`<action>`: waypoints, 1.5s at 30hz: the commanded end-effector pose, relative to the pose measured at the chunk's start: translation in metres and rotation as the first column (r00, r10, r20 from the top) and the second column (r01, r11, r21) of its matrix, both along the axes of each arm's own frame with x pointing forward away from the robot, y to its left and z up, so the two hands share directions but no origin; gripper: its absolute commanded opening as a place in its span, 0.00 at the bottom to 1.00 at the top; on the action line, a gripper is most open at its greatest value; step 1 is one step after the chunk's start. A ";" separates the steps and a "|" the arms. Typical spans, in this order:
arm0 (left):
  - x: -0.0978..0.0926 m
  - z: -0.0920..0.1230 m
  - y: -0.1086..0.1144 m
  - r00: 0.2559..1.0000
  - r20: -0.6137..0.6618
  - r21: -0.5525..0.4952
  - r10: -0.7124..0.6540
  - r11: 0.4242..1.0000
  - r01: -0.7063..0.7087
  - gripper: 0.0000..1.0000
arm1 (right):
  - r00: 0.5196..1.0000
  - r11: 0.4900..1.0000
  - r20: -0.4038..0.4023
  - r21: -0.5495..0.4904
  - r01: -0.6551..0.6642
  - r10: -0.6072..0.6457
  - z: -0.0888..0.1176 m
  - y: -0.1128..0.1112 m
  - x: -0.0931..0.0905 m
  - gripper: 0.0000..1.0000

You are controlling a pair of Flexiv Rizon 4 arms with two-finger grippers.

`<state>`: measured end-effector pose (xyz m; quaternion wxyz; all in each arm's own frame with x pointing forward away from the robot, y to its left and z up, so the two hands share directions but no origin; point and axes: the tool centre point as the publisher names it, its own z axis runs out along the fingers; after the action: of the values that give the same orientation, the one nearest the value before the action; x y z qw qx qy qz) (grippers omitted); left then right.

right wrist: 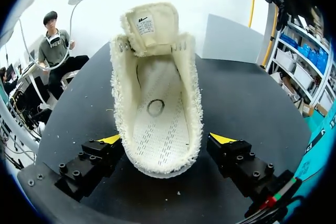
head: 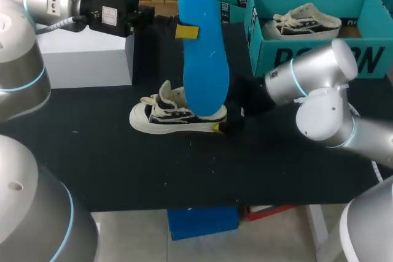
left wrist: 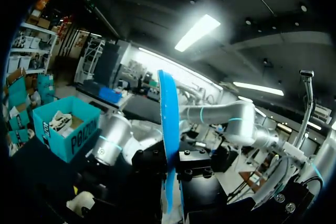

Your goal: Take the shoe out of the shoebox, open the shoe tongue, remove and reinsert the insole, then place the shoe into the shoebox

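Note:
A blue insole (head: 204,53) hangs upright above the table, pinched near its upper end by my left gripper (head: 187,32). In the left wrist view the insole (left wrist: 168,129) shows edge-on between the shut fingers of the left gripper (left wrist: 170,167). A black-and-white low shoe (head: 175,115) rests on the black table (head: 123,164), farther back than the insole. My right gripper (head: 222,126) is at the shoe's heel. In the right wrist view the shoe (right wrist: 157,103) lies with its tongue folded back and its bare inside showing, its heel between the open fingers of the right gripper (right wrist: 168,140).
A teal shoebox (head: 307,59) stands at the back right with a second shoe (head: 304,23) inside. It shows in the left wrist view as the shoebox (left wrist: 63,129). A white block (head: 86,59) sits at the back left.

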<state>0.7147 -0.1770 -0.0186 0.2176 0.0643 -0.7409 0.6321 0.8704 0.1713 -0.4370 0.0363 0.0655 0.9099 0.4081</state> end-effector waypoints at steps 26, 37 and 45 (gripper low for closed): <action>-0.001 -0.001 -0.001 1.000 0.002 -0.001 0.005 1.000 -0.005 0.00 | 0.995 0.973 -0.098 -0.226 -0.052 0.030 0.031 -0.021 0.002 1.00; -0.001 -0.001 -0.001 1.000 0.002 -0.001 0.005 1.000 -0.005 0.00 | 0.988 0.890 -0.151 -0.452 -0.064 -0.005 0.052 -0.018 0.020 1.00; -0.001 -0.001 -0.001 1.000 0.002 -0.001 0.005 1.000 -0.005 0.00 | 0.985 0.813 -0.172 -0.574 -0.099 -0.001 0.058 -0.001 0.035 1.00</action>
<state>0.7147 -0.1770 -0.0186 0.2175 0.0643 -0.7409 0.6321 0.8963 0.1594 -0.3778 -0.0172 0.0647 0.9705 0.2314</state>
